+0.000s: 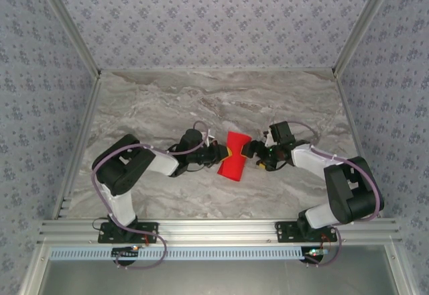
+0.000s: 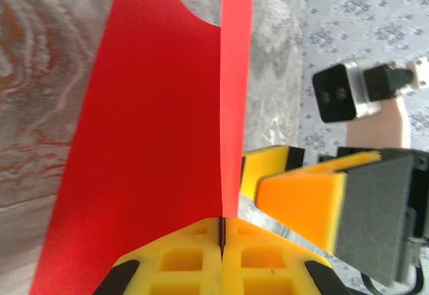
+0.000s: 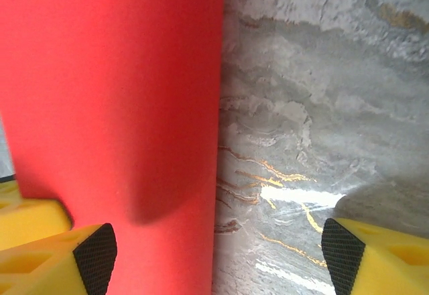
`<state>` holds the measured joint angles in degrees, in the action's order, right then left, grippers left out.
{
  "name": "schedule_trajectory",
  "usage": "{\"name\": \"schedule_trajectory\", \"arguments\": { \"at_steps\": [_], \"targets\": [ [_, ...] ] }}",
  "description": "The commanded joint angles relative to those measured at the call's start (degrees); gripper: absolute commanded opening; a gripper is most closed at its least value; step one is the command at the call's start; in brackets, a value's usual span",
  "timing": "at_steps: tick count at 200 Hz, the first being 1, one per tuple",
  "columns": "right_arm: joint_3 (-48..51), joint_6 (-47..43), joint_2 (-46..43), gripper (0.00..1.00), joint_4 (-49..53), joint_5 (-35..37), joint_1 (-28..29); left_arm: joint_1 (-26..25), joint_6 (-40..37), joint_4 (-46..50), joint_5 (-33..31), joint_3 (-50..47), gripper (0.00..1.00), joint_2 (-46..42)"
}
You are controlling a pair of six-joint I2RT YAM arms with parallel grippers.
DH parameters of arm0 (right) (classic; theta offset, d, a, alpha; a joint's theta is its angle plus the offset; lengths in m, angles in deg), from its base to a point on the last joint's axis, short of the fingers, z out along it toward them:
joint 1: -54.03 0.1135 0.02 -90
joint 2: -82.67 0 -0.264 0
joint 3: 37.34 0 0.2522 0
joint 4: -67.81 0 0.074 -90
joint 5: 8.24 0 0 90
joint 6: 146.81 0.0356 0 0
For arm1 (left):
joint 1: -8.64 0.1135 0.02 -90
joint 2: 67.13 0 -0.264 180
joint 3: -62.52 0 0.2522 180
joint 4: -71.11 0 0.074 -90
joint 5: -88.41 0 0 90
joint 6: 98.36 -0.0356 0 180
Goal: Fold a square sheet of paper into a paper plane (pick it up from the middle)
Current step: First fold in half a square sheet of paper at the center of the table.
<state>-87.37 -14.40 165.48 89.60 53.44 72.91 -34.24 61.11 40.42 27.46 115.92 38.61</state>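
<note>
- Near end: the square sheet of paper stays about the same width towards you. I can't tell whether that edge rests on the table or hangs just above it. If it drags when you move, the sheet may pivot in the pinch and the next crease would land crooked.
- Middle, left side: your left gripper has its jaws pressed together on the sheet's left edge. The paper rises from them in two walls, one broad and one a thin strip. That is a small bite on thin paper, so a quick swing or a sideways tug could slide it out or tear it.
- Middle, right side: your right gripper stands with its fingers wide apart, holding nothing. The sheet is just ahead of it, over towards one finger. The left wrist view puts it close beside the left gripper. Close it without lining up first and you would likely crush the bowed wall instead of pinching it flat, or knock one gripper against the other.
- Far end: this half also stays about the same width and nothing supports it. It could flop over unevenly, so the two halves would no longer match.
</note>
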Motion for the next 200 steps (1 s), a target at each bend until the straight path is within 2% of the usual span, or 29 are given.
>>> {"name": "schedule_trajectory", "arguments": {
  "at_steps": [1,53,103,117,142,157,200],
  "targets": [
    [0.85,2.88,0.04,0.83,-5.49,-2.71,0.1,-0.22,-1.29,2.84,-1.4,3.11,0.01,2.27],
    [-0.97,3.8,4.2,0.72,-5.23,-2.34,2.21,-0.26,-1.6,5.9,-1.55,5.07,0.02,4.53],
    [-4.2,3.13,7.74,0.55,-0.87,1.56,3.61,0.0,-2.74,8.96,-1.42,6.03,0.09,4.24],
    [-5.36,2.82,8.7,0.49,1.62,3.74,4.1,0.38,-3.29,9.94,-1.29,5.98,0.13,3.57],
    [-6.94,1.85,10.74,0.4,6.35,7.92,4.85,2.05,-4.58,12.72,-1.44,5.28,0.31,0.77],
    [-7.56,1.38,11.94,0.38,8.38,9.94,4.8,3.72,-5.82,16.21,-2.14,4.84,0.38,-1.97],
    [-7.62,2.46,14.72,0.36,9.87,13.07,4.68,6.93,-11.43,28.25,-7.24,4.78,0.47,-10.49]
  ]
}}
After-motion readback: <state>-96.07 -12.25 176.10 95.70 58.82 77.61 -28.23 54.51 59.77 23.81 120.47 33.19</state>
